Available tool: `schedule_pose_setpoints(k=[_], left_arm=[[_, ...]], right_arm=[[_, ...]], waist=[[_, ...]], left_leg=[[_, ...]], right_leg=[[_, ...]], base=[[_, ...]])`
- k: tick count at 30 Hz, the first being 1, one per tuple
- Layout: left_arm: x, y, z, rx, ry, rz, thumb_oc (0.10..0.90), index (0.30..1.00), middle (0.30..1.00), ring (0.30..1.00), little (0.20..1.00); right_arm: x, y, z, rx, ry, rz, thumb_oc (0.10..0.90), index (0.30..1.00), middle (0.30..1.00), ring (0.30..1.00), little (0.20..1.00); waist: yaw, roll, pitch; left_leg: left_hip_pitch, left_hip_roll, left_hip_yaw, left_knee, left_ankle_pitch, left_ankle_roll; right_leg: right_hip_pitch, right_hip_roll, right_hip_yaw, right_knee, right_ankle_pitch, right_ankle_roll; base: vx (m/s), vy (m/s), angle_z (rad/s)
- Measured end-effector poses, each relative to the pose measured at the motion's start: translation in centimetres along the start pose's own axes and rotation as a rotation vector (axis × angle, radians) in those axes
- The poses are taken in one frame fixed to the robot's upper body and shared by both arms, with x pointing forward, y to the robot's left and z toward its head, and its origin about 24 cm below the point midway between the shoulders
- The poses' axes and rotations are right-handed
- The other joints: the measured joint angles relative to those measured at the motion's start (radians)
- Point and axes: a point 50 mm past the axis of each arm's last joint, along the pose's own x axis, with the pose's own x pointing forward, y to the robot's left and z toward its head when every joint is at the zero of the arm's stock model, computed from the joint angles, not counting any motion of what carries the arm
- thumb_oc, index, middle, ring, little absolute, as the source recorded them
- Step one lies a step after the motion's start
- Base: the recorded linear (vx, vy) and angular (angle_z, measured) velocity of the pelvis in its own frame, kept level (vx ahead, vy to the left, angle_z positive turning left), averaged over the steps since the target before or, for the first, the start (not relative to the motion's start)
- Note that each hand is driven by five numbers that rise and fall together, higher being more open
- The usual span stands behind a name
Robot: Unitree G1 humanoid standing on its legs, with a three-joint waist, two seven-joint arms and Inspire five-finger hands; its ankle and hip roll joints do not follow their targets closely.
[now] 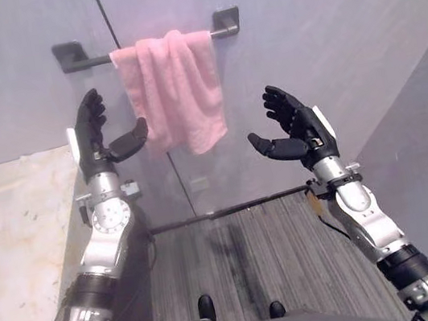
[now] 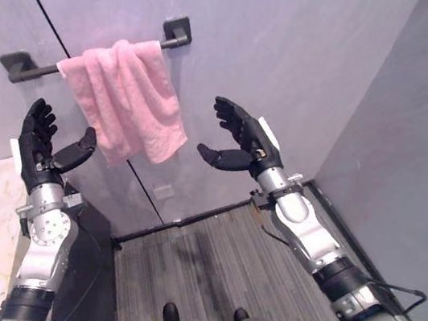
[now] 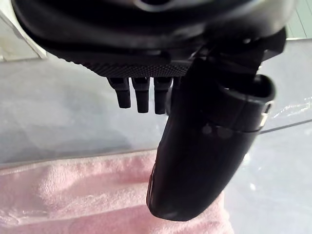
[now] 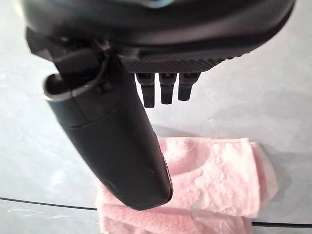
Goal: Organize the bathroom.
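Note:
A pink towel hangs bunched over a dark towel bar on the grey wall. My left hand is raised just left of the towel, fingers straight, thumb reaching toward the cloth's edge without gripping it. To the towel's right and a little lower, my right hand is lifted with relaxed fingers, apart from the cloth. The towel shows past the left thumb in the left wrist view, and the same towel lies beyond the right thumb in the right wrist view.
A pale marbled countertop lies at the left, with a dark cabinet side beneath it. A striped grey floor runs below the wall. A second grey wall closes in on the right.

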Motion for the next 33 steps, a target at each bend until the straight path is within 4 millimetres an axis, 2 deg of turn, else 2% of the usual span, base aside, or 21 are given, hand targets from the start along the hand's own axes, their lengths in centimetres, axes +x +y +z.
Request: schedule_pose_setpoints(k=[1, 3, 5, 7, 10, 11, 12, 13, 14, 16, 17, 20, 22, 23, 24, 28, 33], left_arm=[[-0.1, -0.1, -0.1, -0.001, 0.005, -0.016, 0.8, 0.9, 0.9, 0.9, 0.9], [0.0, -0.1, 0.0, 0.0, 0.003, -0.031, 0.8, 0.9, 0.9, 0.9, 0.9], [0.3, 0.2, 0.2, 0.018, -0.005, -0.044, 0.8, 0.9, 0.9, 0.9, 0.9], [0.4, 0.5, 0.3, 0.018, -0.01, -0.015, 0.8, 0.9, 0.9, 0.9, 0.9], [0.6, 0.9, 0.4, 0.046, -0.012, -0.039, 0.8, 0.9, 0.9, 0.9, 0.9], [0.6, 0.9, 0.2, 0.051, -0.007, -0.048, 0.773, 0.86, 0.86, 0.86, 0.86], [0.7, 1.0, 0.2, 0.055, -0.004, -0.048, 0.579, 0.568, 0.568, 0.568, 0.568], [0.7, 1.2, 0.2, 0.06, -0.005, -0.046, 0.524, 0.486, 0.486, 0.486, 0.486], [0.8, 1.4, 0.2, 0.065, -0.005, -0.041, 0.4, 0.3, 0.3, 0.3, 0.3], [1.0, 1.9, 0.2, 0.081, -0.005, -0.032, 0.4, 0.3, 0.3, 0.3, 0.3], [0.9, 2.0, 0.0, 0.084, 0.002, -0.033, 0.4, 0.3, 0.3, 0.3, 0.3], [0.8, 1.8, 0.0, 0.078, 0.004, -0.056, 0.4, 0.3, 0.3, 0.3, 0.3], [0.7, 1.4, 0.0, 0.067, 0.005, -0.07, 0.4, 0.3, 0.3, 0.3, 0.3], [0.6, 1.3, 0.0, 0.066, 0.006, -0.079, 0.449, 0.373, 0.373, 0.373, 0.373], [0.6, 1.1, 0.2, 0.054, 0.002, -0.087, 0.405, 0.307, 0.307, 0.307, 0.307], [0.5, 0.4, 0.7, 0.004, -0.007, -0.113, 0.4, 0.3, 0.3, 0.3, 0.3], [0.5, 0.4, 0.6, 0.001, 0.002, -0.107, 0.4, 0.3, 0.3, 0.3, 0.3]], right_arm=[[-0.6, -0.3, -0.4, -0.003, 0.022, -0.008, 0.8, 0.9, 0.9, 0.9, 0.9], [-1.3, -0.2, -1.1, 0.009, 0.052, -0.015, 0.8, 0.9, 0.9, 0.9, 0.9], [-1.6, -0.1, -1.2, 0.013, 0.057, -0.008, 0.8, 0.9, 0.9, 0.9, 0.9], [-1.8, 0.0, -1.2, 0.018, 0.06, -0.016, 0.8, 0.9, 0.9, 0.9, 0.9], [-2.0, 0.6, -1.6, 0.053, 0.068, -0.028, 0.8, 0.9, 0.9, 0.9, 0.9], [-2.0, 0.9, -1.6, 0.061, 0.066, -0.022, 0.8, 0.9, 0.9, 0.9, 0.9], [-1.9, 1.2, -1.5, 0.066, 0.063, -0.011, 0.8, 0.9, 0.9, 0.9, 0.9], [-1.9, 1.3, -1.4, 0.071, 0.057, -0.007, 0.8, 0.9, 0.9, 0.9, 0.9], [-1.9, 1.5, -1.3, 0.079, 0.05, -0.006, 0.8, 0.9, 0.9, 0.9, 0.9], [-1.8, 1.9, -1.2, 0.098, 0.04, -0.005, 0.8, 0.9, 0.9, 0.9, 0.9], [-1.9, 1.9, -1.3, 0.1, 0.044, -0.006, 0.8, 0.9, 0.9, 0.9, 0.9], [-1.9, 1.8, -1.3, 0.094, 0.045, -0.007, 0.8, 0.9, 0.9, 0.9, 0.9], [-1.8, 1.7, -1.2, 0.091, 0.042, -0.006, 0.8, 0.9, 0.9, 0.9, 0.9], [-1.8, 1.7, -1.2, 0.09, 0.043, -0.006, 0.8, 0.9, 0.9, 0.9, 0.9], [-1.8, 1.6, -1.2, 0.088, 0.043, -0.009, 0.8, 0.9, 0.9, 0.9, 0.9], [-1.8, 1.3, -1.1, 0.084, 0.04, -0.018, 0.8, 0.9, 0.9, 0.9, 0.9], [-1.8, 1.5, -1.1, 0.084, 0.041, -0.01, 0.8, 0.9, 0.9, 0.9, 0.9]], waist=[[-0.002, 0.005, 0.002], [-0.009, -0.003, 0.002], [-0.035, -0.008, 0.0], [-0.037, -0.006, 0.001], [-0.03, 0.004, 0.007], [-0.027, 0.005, 0.007], [-0.026, -0.002, 0.004], [-0.025, -0.008, 0.0], [-0.025, -0.012, -0.002], [-0.023, -0.023, -0.006], [-0.035, -0.024, -0.007], [-0.029, -0.02, -0.009], [-0.029, -0.021, -0.01], [-0.031, -0.021, -0.011], [-0.031, -0.021, -0.012], [-0.029, -0.019, -0.015], [-0.025, -0.019, -0.016]], left_leg=[[0.022, -0.006, 0.009, -0.019, 0.046, 0.006], [0.043, -0.033, 0.034, -0.024, 0.066, 0.016], [0.05, -0.07, 0.042, -0.022, 0.068, 0.039], [0.06, -0.091, 0.059, -0.02, 0.062, 0.061], [0.089, -0.076, 0.067, -0.02, 0.052, 0.073], [0.101, -0.069, 0.076, -0.02, 0.04, 0.075], [0.106, -0.072, 0.086, -0.02, 0.029, 0.074], [0.109, -0.076, 0.097, -0.021, 0.024, 0.071], [0.109, -0.077, 0.105, -0.022, 0.018, 0.063], [0.109, -0.087, 0.116, -0.024, 0.008, 0.072], [0.113, -0.09, 0.113, -0.024, 0.009, 0.068], [0.112, -0.075, 0.11, -0.024, 0.014, 0.043], [0.112, -0.065, 0.109, -0.024, 0.017, 0.04], [0.114, -0.06, 0.108, -0.024, 0.018, 0.039], [0.117, -0.054, 0.108, -0.024, 0.015, 0.036], [0.118, -0.051, 0.108, -0.023, 0.016, 0.034], [0.119, -0.053, 0.107, -0.021, 0.016, 0.034]], right_leg=[[0.001, -0.008, 0.004, 0.006, -0.005, 0.012], [0.007, -0.032, 0.021, 0.003, -0.015, 0.031], [0.019, -0.071, 0.012, -0.006, 0.0, 0.06], [0.021, -0.092, -0.006, 0.003, 0.012, 0.082], [-0.019, -0.08, -0.037, 0.122, -0.002, 0.099], [-0.042, -0.074, -0.043, 0.171, -0.015, 0.104], [-0.055, -0.078, -0.043, 0.188, -0.026, 0.098], [-0.063, -0.079, -0.046, 0.174, -0.026, 0.098], [-0.068, -0.083, -0.057, 0.141, -0.023, 0.097], [-0.079, -0.078, -0.061, 0.066, 0.0, 0.094], [-0.073, -0.079, -0.056, 0.062, 0.034, 0.093], [-0.034, -0.054, -0.059, -0.002, 0.063, 0.087], [-0.024, -0.044, -0.06, -0.026, 0.076, 0.075], [-0.022, -0.038, -0.06, -0.026, 0.076, 0.074], [-0.019, -0.034, -0.061, -0.026, 0.075, 0.071], [-0.019, -0.027, -0.06, -0.021, 0.072, 0.066], [-0.017, -0.028, -0.061, -0.021, 0.071, 0.064]], base=[[0.24, 0.316, -0.41], [0.15, 0.169, -0.45], [0.11, 0.13, -0.19], [0.09, 0.167, -0.14], [0.08, 0.102, -0.08], [0.09, 0.013, -0.17], [0.1, -0.014, -0.3], [0.12, -0.028, -0.28], [0.08, -0.03, -0.28], [0.06, -0.029, -0.16], [0.04, -0.027, -0.04], [0.06, -0.038, -0.01], [0.08, -0.029, 0.0], [0.09, -0.034, -0.01], [0.05, -0.026, -0.01], [0.01, -0.008, -0.01], [0.01, -0.006, 0.01]])
